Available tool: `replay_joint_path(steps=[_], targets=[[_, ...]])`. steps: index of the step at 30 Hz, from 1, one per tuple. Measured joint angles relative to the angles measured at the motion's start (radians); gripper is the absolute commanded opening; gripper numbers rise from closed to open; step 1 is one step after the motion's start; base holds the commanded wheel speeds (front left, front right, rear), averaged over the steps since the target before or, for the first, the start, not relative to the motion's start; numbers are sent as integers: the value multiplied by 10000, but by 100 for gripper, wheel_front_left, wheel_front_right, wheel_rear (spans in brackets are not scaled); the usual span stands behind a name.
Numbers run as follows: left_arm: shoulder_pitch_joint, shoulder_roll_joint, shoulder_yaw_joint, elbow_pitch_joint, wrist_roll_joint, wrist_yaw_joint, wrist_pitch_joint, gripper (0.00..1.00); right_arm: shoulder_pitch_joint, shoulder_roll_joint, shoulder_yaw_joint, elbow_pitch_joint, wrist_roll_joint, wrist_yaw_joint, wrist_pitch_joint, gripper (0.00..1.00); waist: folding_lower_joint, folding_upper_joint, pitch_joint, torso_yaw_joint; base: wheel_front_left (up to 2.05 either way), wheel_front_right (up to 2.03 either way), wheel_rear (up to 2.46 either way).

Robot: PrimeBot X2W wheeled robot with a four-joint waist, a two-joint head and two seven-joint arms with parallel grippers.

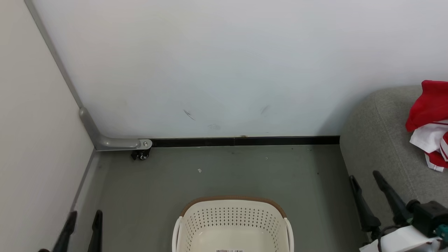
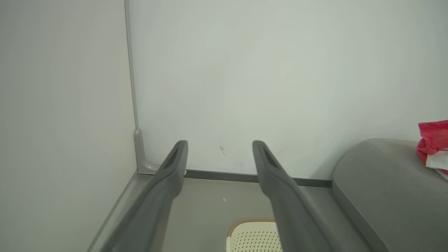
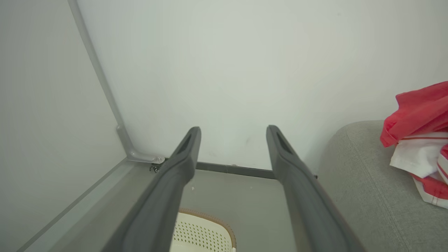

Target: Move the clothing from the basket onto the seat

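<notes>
The cream basket (image 1: 232,224) with its brown rim stands on the floor at the bottom centre; the part of its inside that I see holds no fabric. Red clothing (image 1: 429,120) with white trim lies bunched on the grey seat (image 1: 378,147) at the right edge. My left gripper (image 1: 84,218) stands open at the lower left, apart from the basket. At the lower right my right gripper (image 1: 365,182) is open beside the seat's front, holding nothing. The left wrist view shows the open left gripper (image 2: 219,148), the basket (image 2: 253,236), the seat (image 2: 385,189) and the clothing (image 2: 433,140). The right wrist view has the open right gripper (image 3: 232,134), the basket (image 3: 203,232) and the clothing (image 3: 420,140) on the seat (image 3: 360,189).
A white wall (image 1: 210,70) with a black skirting strip (image 1: 245,141) closes the far side. A partition panel (image 1: 31,140) stands at the left on a grey foot with a small caster (image 1: 141,154). Grey floor (image 1: 227,171) lies between basket and wall.
</notes>
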Motion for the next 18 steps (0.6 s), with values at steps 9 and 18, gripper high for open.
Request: replay_joint_path(steps=[9,18], targets=[[25,-679,-293,807,-142,4,59,0,448,454,207,826,94,-8,31,0,0,0,5,-1,0,0,0],[11,-721,-270,940,-1204,2,360,0,445,476,280,794,1246,-8,35,0,0,0,24,-31,0,0,0]])
